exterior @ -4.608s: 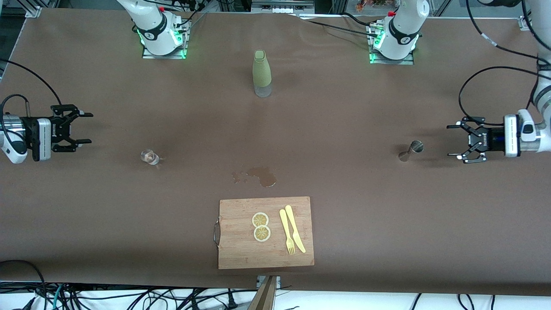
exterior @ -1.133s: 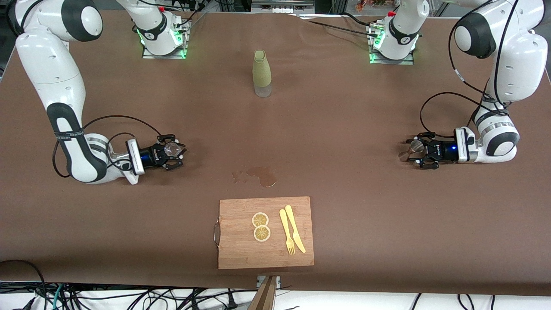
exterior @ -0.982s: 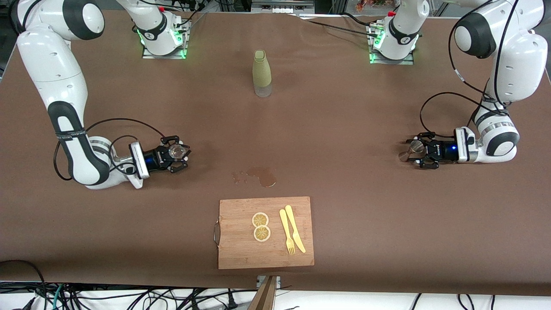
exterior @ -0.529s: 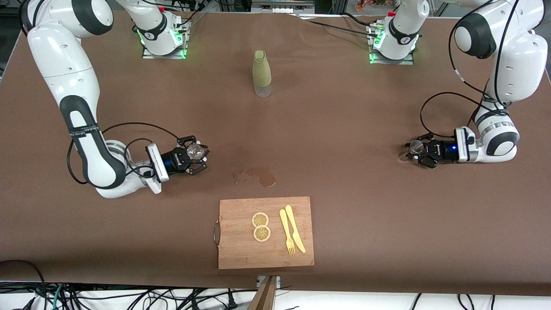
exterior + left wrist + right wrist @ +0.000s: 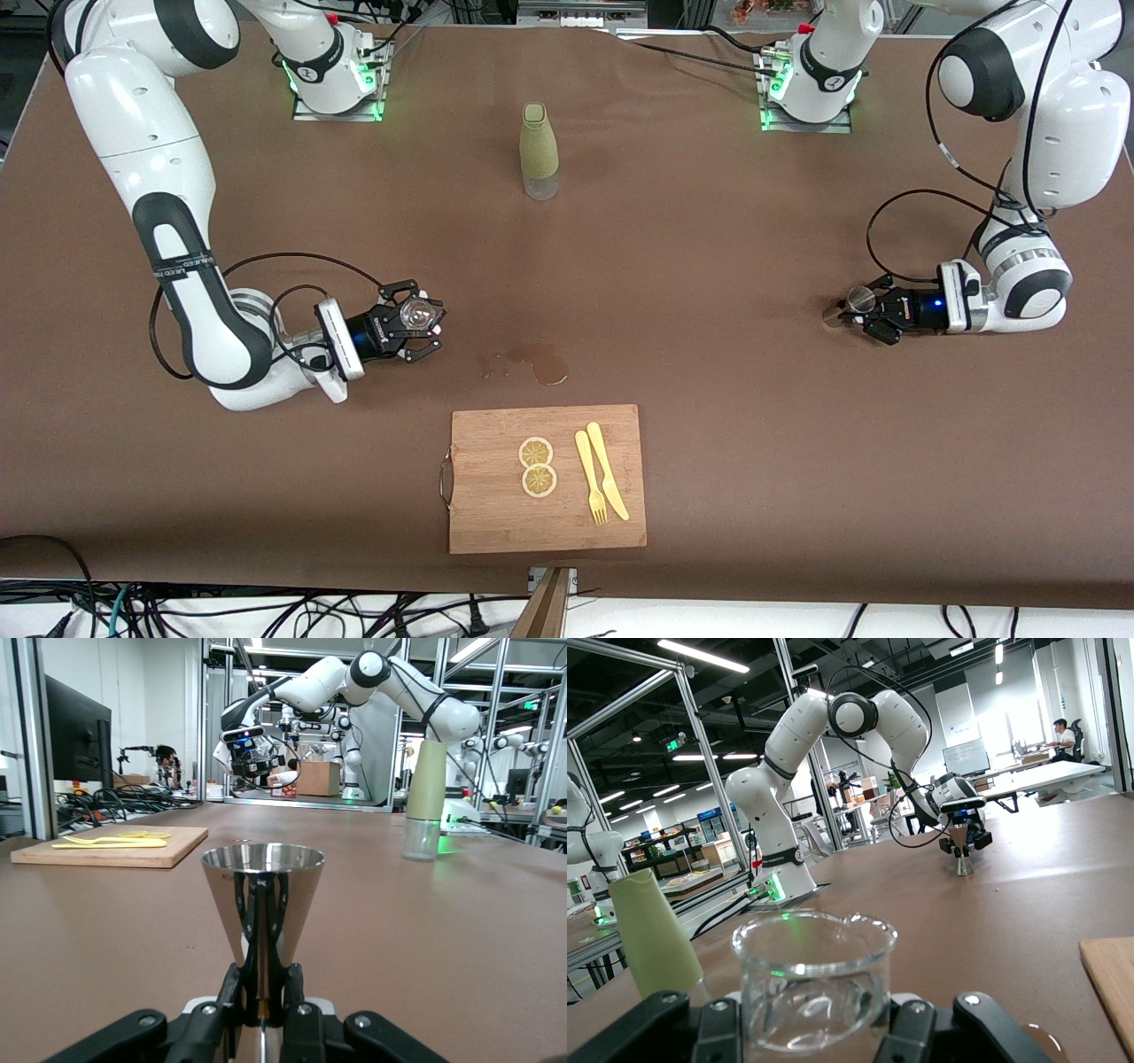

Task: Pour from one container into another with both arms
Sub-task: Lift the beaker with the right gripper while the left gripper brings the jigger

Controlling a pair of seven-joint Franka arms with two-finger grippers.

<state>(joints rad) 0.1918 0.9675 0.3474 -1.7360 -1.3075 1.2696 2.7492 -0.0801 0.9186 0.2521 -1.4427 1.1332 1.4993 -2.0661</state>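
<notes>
A small clear glass beaker [image 5: 418, 311] sits between the fingers of my right gripper [image 5: 423, 323], which is shut on it over the table beside a wet spill. In the right wrist view the glass [image 5: 811, 988] fills the space between the right gripper's [image 5: 811, 1028] fingers. A steel jigger [image 5: 855, 299] stands upright toward the left arm's end of the table. My left gripper [image 5: 861, 310] is shut on its narrow waist. The left wrist view shows the jigger's cone [image 5: 263, 895] just above the left gripper [image 5: 263, 992].
A green bottle [image 5: 539, 151] stands mid-table near the bases. A brown spill [image 5: 536, 361] lies nearer the front camera. Nearer still, a wooden cutting board [image 5: 496, 523] holds two lemon slices, a yellow fork and a knife.
My right gripper has carried the glass toward the middle of the table, closer to the spill. My left gripper has moved down to the jigger and closed on it.
</notes>
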